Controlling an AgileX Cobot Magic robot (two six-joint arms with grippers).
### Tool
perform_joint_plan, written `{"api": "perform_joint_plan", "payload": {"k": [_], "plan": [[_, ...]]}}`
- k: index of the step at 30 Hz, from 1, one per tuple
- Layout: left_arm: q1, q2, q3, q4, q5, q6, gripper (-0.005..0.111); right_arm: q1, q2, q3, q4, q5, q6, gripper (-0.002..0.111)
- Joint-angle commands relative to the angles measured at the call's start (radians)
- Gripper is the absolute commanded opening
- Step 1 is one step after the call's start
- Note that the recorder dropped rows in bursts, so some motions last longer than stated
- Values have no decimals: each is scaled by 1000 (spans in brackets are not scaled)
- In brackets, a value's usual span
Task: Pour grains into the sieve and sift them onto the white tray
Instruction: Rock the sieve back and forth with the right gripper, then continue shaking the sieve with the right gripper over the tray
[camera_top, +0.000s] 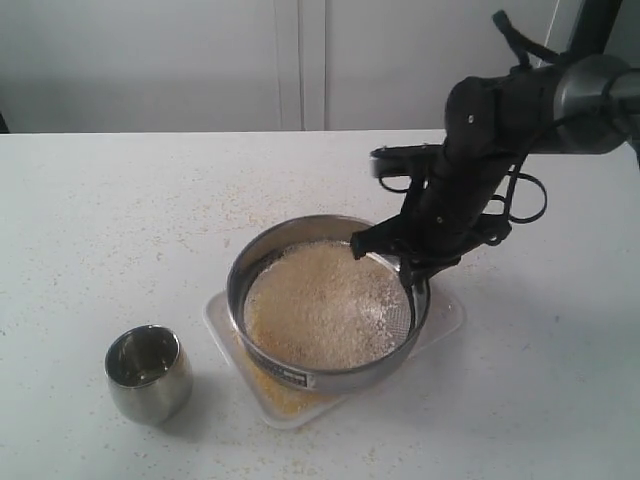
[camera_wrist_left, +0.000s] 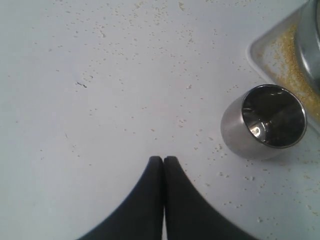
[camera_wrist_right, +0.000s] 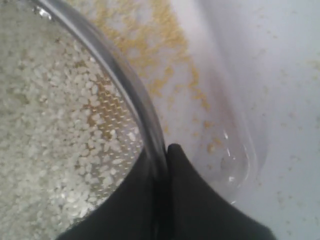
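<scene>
**Sieve pinched at its rim, loaded, over the tray**

Exterior view. At centre frame, the sieve (camera_top: 345, 380), round and shallow, mouth straight up, label strip toward the lower edge. No real long axis to speak of. Set over the white tray (camera_top: 445, 320), which lies cornerwise to the frame; touching or just lifted, cannot tell. Spread across the mesh, the grains (camera_top: 320, 305). Clamped on the upper-right rim, the right end effector (camera_top: 400, 262). Judged stiff and smooth steel, fairly weighty with this load, so liable to pivot or slip in a single-point pinch. Best taken deep on the rim wall and kept level. At lower left, upright on the bench (camera_top: 120, 220), a steel cup (camera_top: 148, 372).

Left wrist view. Left end effector (camera_wrist_left: 163, 159) pressed together on nothing, above the bench (camera_wrist_left: 100, 100). At right, the cup (camera_wrist_left: 265, 122), apparently empty. At upper right, a tray corner (camera_wrist_left: 265, 55) dusted with yellow meal.

Right wrist view. Sieve rim (camera_wrist_right: 110, 65) running from upper left down into the right end effector (camera_wrist_right: 162, 155), one finger inside the ring, one outside. Left of it, pale kernels (camera_wrist_right: 45, 125) on the mesh. Right of it, the tray (camera_wrist_right: 235, 150) with fine meal scattered.
</scene>
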Motion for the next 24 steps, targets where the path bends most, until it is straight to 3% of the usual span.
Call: {"api": "perform_joint_plan", "payload": {"k": [1, 2, 5, 6, 9, 11, 15, 20, 21, 24], "plan": [[3, -6, 7, -5, 5, 1, 0, -37, -9, -4, -93, -83, 259, 0], [3, -6, 7, -5, 5, 1, 0, -43, -9, -4, -28, -73, 240, 0], [3, -6, 7, -5, 5, 1, 0, -9, -20, -4, 146, 2, -100, 0], [3, -6, 7, -5, 5, 1, 0, 2, -28, 2, 126, -17, -105, 0], [3, -6, 7, -5, 5, 1, 0, -29, -21, 7, -39, -118, 155, 0], [3, -6, 7, -5, 5, 1, 0, -57, -4, 7, -12, -107, 222, 0], [3, -6, 7, -5, 5, 1, 0, 0, -17, 7, 118, -1, -103, 0], [3, -6, 7, -5, 5, 1, 0, -41, -21, 15, -126, -132, 263, 0], [3, -6, 7, -5, 5, 1, 0, -51, -19, 15, -75, -117, 250, 0], [3, -6, 7, -5, 5, 1, 0, -11, -27, 23, 62, -16, -30, 0]]}}
